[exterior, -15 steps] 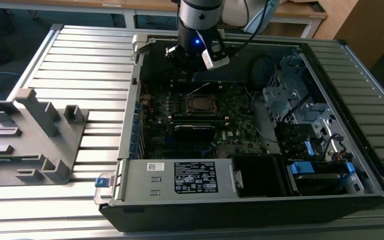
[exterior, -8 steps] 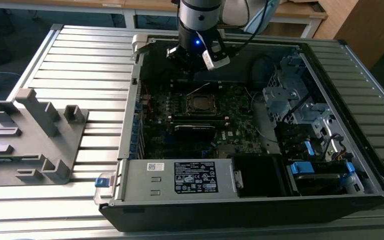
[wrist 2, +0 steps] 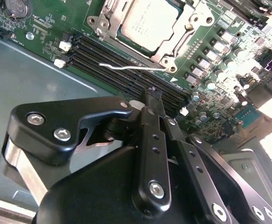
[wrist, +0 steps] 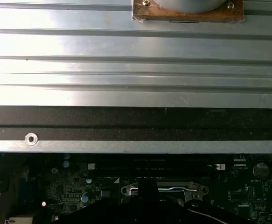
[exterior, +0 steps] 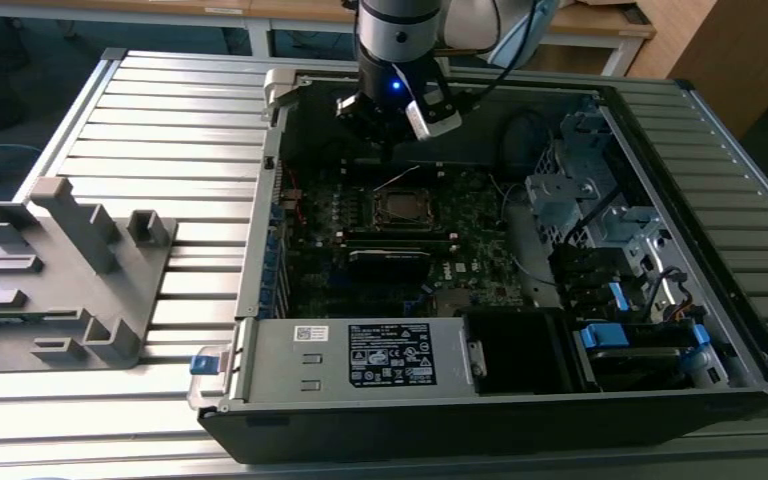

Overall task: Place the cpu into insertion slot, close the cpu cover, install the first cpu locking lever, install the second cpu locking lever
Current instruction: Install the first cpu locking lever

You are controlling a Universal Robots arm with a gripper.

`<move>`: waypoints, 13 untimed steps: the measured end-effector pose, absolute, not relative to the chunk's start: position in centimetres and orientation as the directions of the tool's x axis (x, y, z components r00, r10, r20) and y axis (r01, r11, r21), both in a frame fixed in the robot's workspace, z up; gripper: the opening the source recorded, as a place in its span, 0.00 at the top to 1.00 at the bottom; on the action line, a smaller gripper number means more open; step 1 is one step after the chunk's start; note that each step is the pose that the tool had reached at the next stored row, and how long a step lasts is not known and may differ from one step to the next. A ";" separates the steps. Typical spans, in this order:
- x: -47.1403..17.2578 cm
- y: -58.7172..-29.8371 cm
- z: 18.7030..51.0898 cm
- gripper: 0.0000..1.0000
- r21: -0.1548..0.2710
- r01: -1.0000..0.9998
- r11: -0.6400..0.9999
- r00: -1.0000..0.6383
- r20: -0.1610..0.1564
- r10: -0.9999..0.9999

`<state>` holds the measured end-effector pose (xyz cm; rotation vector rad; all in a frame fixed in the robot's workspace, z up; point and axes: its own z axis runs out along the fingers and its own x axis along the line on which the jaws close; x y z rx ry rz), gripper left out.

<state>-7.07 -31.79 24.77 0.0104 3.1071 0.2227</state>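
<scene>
The cpu point(wrist 2: 146, 19), a square chip with a dull grey top, lies in its socket point(exterior: 399, 207) on the motherboard. The shiny cpu cover point(wrist 2: 185, 27) lies flat around it like a frame. One thin silver locking lever point(wrist 2: 126, 67) sticks out along the socket's edge over the memory slots, and in the exterior view it stands raised point(exterior: 399, 179). My gripper point(wrist 2: 153, 93) hovers just beside that lever with its black fingers together and nothing held. It hangs inside the case over the socket's far side point(exterior: 381, 148).
The open black computer case point(exterior: 257, 300) lies on a slatted metal table point(exterior: 157, 110). A power supply point(exterior: 357, 355) fills its near end, and drive cages with blue tabs point(exterior: 611, 240) line the exterior view's right. A grey fixture point(exterior: 64, 270) stands on the table at the left.
</scene>
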 end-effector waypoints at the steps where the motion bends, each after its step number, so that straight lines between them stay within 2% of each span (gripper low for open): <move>1: -7.1 -31.8 24.8 0.89 0.143 0.005 0.990 -1.000 -0.026 0.009; 13: -7.1 -31.8 24.3 0.89 0.145 0.004 0.989 -1.000 -0.030 0.009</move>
